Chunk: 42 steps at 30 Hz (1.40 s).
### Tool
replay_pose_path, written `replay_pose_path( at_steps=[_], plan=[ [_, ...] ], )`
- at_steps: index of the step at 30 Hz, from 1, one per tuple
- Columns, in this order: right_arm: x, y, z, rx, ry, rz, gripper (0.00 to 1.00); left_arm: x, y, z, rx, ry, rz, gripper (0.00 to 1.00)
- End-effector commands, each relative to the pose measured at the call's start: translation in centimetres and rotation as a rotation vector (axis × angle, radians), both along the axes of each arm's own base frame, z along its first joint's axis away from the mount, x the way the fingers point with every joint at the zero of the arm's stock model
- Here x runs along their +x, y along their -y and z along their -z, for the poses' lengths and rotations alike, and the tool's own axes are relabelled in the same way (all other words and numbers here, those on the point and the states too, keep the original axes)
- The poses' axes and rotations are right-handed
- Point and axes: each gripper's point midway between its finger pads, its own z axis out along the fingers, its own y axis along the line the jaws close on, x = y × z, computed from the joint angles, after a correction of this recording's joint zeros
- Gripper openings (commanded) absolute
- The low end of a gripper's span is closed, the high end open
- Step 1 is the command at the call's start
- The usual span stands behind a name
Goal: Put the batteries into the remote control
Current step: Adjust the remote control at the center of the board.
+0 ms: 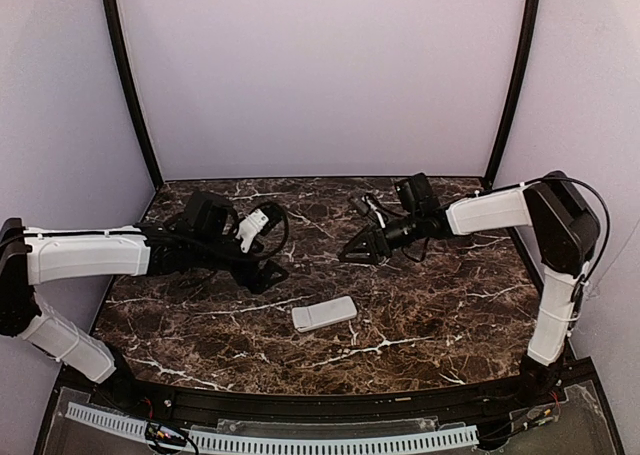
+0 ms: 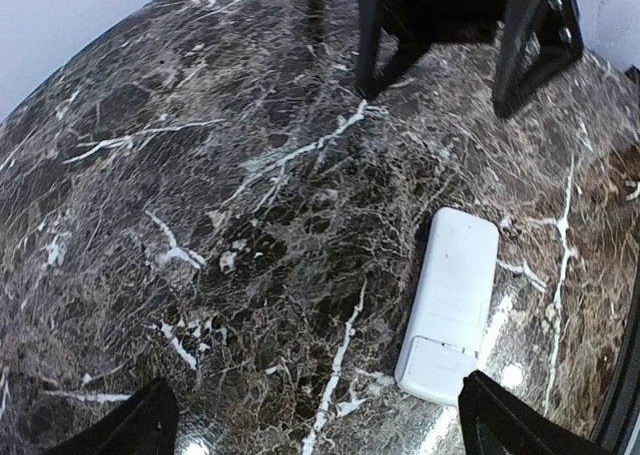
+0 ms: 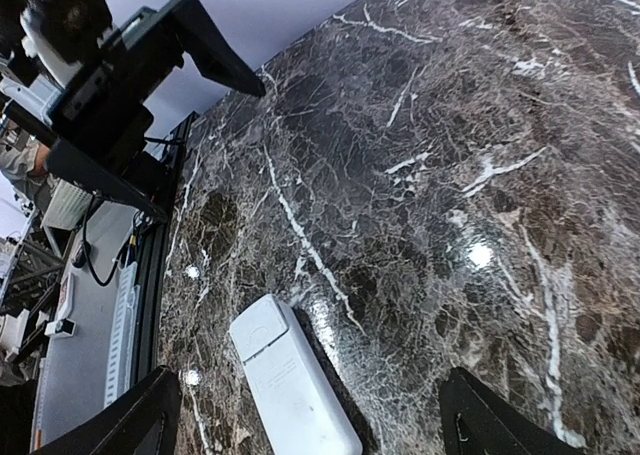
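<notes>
**Both grippers spread, white remote lying free on the surface**

The small slim white rectangular plastic remote control (image 1: 324, 314) lies flat on the dark brown, white-veined marble-patterned surface (image 1: 440, 325). Its plain back faces up, so no buttons show. In the top view it sits a little nearer the front edge than either arm's tip, roughly midway across the surface. Its long axis runs almost left to right, with the right end tipped slightly away. The left wrist view shows a thin seam crossing the back near one end, marking off a short panel.

The left gripper (image 2: 318, 380) is spread wide. Its two black fingers stand at the lower corners of its own view, with the remote's near end showing between them, close to the right finger. The remote lies ahead of it and off to the right in that view, and nothing touches it.

The right gripper (image 2: 432, 97) is also spread, its dark fingers well apart and holding nothing. It reaches in from the right side and points down toward the surface, facing the left gripper. In its own wrist view the remote lies low in the frame between the two fingers. The top view shows the remote apart from both grippers.

White housings cover the forearms of both arms, and black cables loop around the wrists.
</notes>
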Motion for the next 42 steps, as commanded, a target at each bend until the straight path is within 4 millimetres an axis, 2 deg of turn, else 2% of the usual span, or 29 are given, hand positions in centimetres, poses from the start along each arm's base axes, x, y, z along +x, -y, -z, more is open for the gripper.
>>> replay_pose_path(
  at_steps=[1, 4, 5, 7, 11, 13, 14, 16, 21, 29, 42],
  plan=[
    [-1.7, -1.8, 2.1, -0.063, 0.025, -0.116, 0.88, 1.9, -1.9, -1.4, -0.141, -0.046, -0.25, 0.99],
    [-2.1, -2.9, 3.0, -0.09, 0.032, -0.164, 0.8, 2.2, -2.7, -1.3, -0.197, -0.091, -0.329, 0.98],
    [-2.3, -3.2, 3.3, -0.096, 0.026, -0.178, 0.78, 2.2, -2.6, -1.7, -0.228, -0.094, -0.324, 0.98],
    [-2.5, -3.7, 4.0, -0.109, 0.014, -0.202, 0.76, 1.9, -2.7, -1.2, -0.249, -0.119, -0.323, 0.98],
    [-3.4, -4.2, 5.3, -0.121, -0.016, -0.244, 0.72, 1.7, -3.2, 0.9, -0.245, -0.206, -0.373, 0.99],
    [-3.9, -4.5, 5.8, -0.131, -0.025, -0.264, 0.7, 1.2, -2.7, 2.0, -0.271, -0.268, -0.36, 0.93],
    [-4.1, -4.6, 6.1, -0.136, -0.031, -0.272, 0.7, 0.9, -2.3, 2.8, -0.281, -0.305, -0.354, 0.85],
    [-4.6, -4.6, 6.7, -0.148, -0.045, -0.285, 0.68, 0.6, -2.1, 3.8, -0.285, -0.351, -0.356, 0.78],
    [-5.3, -4.6, 7.7, -0.169, -0.07, -0.303, 0.65, -0.1, -1.3, 5.4, -0.311, -0.431, -0.348, 0.63],
    [-6.1, -4.3, 8.8, -0.201, -0.105, -0.319, 0.59, -0.7, -0.8, 6.5, -0.314, -0.481, -0.324, 0.46],
    [-7.3, -3.3, 9.6, -0.242, -0.143, -0.32, 0.51, -1.2, -0.3, 7.2, -0.309, -0.517, -0.292, 0.33]
  ],
)
